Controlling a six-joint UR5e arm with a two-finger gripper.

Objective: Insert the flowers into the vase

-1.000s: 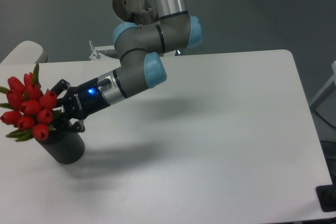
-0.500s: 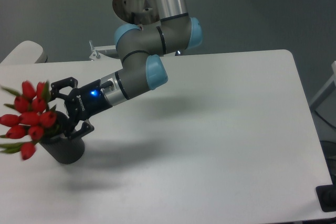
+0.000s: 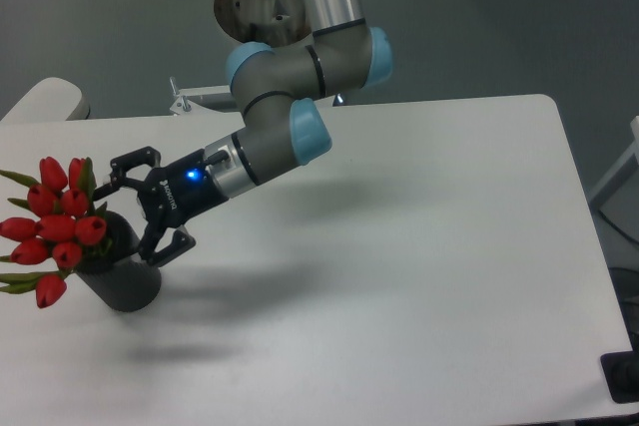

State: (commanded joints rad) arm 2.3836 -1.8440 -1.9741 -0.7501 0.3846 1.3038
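The flowers (image 3: 55, 226), a bunch of red tulip buds with green leaves, stand in the vase (image 3: 125, 281), a dark grey cylinder at the table's left front. The buds lean out to the left over its rim. My gripper (image 3: 138, 209) is open and empty, just right of the vase's top and the buds, its fingers (image 3: 135, 160) spread apart and not touching the flowers.
The white table (image 3: 399, 246) runs to the right and front. A second pale table corner (image 3: 45, 97) shows at the far left. The arm's base and a small metal bracket (image 3: 185, 102) stand at the back edge.
My gripper has opened and let go of the flowers, then drawn back to the right. The bunch has dropped into the vase and tipped left.
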